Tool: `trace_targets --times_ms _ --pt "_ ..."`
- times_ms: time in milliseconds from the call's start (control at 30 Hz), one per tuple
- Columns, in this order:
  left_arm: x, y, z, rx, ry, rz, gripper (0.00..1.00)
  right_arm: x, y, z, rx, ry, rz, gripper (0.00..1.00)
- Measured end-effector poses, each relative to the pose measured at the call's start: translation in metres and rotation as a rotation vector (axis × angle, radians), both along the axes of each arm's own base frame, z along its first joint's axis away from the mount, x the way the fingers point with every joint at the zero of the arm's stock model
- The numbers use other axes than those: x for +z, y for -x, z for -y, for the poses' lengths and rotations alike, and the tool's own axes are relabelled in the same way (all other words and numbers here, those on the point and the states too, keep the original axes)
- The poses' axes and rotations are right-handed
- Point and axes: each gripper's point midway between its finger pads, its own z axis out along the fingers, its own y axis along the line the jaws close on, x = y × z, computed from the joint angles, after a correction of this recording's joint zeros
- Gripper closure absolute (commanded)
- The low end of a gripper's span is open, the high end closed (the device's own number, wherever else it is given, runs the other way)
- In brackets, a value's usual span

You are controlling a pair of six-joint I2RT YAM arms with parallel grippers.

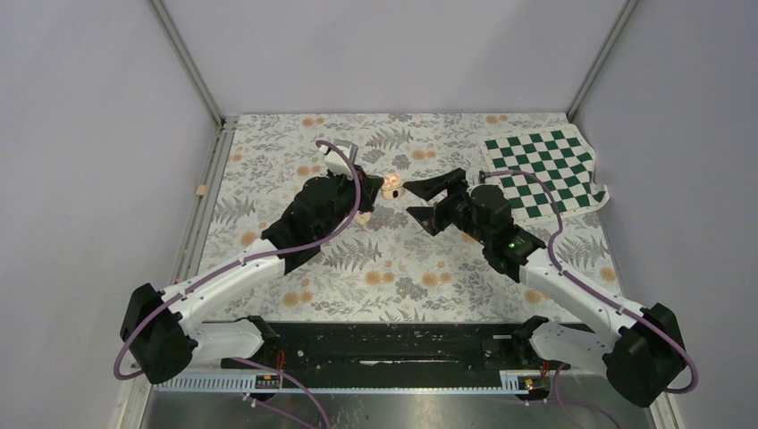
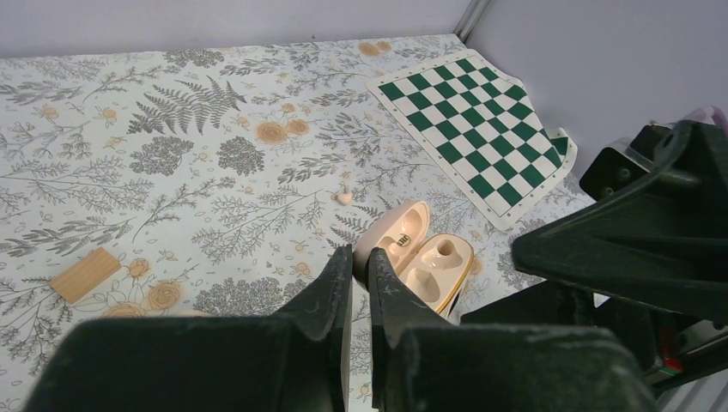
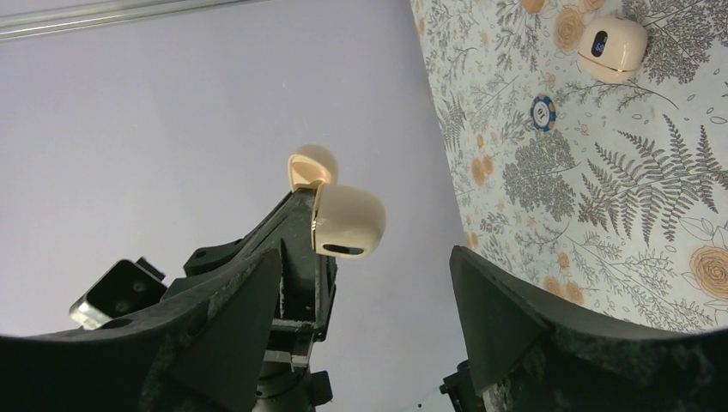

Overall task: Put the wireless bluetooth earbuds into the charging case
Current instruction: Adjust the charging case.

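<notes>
Left gripper (image 2: 360, 257) is clamped tight on the open charging case (image 2: 425, 257). Right gripper (image 1: 408, 199), jaws wide apart, sits just beside it at 3 o'clock in the top view. 1 earbud (image 2: 343, 197) lies on the floral cloth (image 2: 172, 172), at 11 o'clock from the case in the left wrist view.

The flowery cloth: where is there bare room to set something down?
Free: the near strip of cloth between the left arm and right arm, and the far-left corner past the wooden block. Crowded: the middle, where the left pincer holding the charging case faces the open right pincer.
</notes>
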Motion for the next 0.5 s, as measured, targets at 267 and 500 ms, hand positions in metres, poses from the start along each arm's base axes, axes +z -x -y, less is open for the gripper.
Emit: trace_targets --times_ms 267,500 --pt "0.0 0.002 0.002 -0.007 -0.039 0.03 1.0 0.0 -0.006 -0.007 0.011 -0.01 -0.008 0.26" --pt "0.0 0.003 0.002 -0.008 -0.055 0.041 1.0 0.006 -0.009 -0.018 0.047 -0.025 -0.011 0.36"
